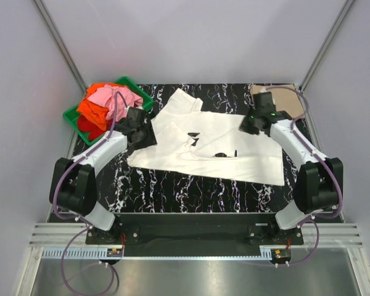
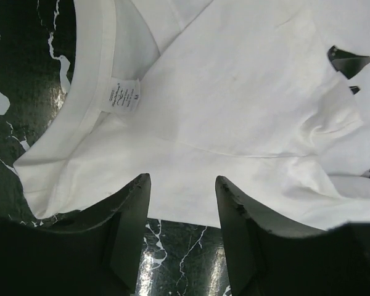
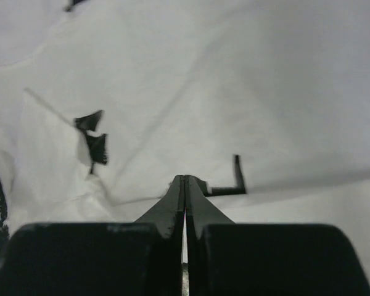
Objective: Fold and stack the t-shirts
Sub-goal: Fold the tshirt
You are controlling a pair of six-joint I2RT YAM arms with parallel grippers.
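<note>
A white t-shirt (image 1: 203, 145) with small black marks lies spread on the black marble table (image 1: 172, 191). My left gripper (image 1: 148, 132) is open at the shirt's left edge, near the collar and its label (image 2: 124, 97). In the left wrist view its fingertips (image 2: 182, 182) hang over the cloth's hem (image 2: 185, 209) with nothing between them. My right gripper (image 1: 250, 126) is shut over the shirt's upper right part. Its tips (image 3: 185, 179) are in the air above the white cloth (image 3: 234, 74); I cannot tell whether cloth is pinched. A tan t-shirt (image 1: 287, 98) lies at the back right.
A green crate (image 1: 71, 117) at the back left holds a heap of pink, orange and red t-shirts (image 1: 108, 102), just behind my left gripper. Grey walls close in the table on three sides. Bare marble shows along the near edge.
</note>
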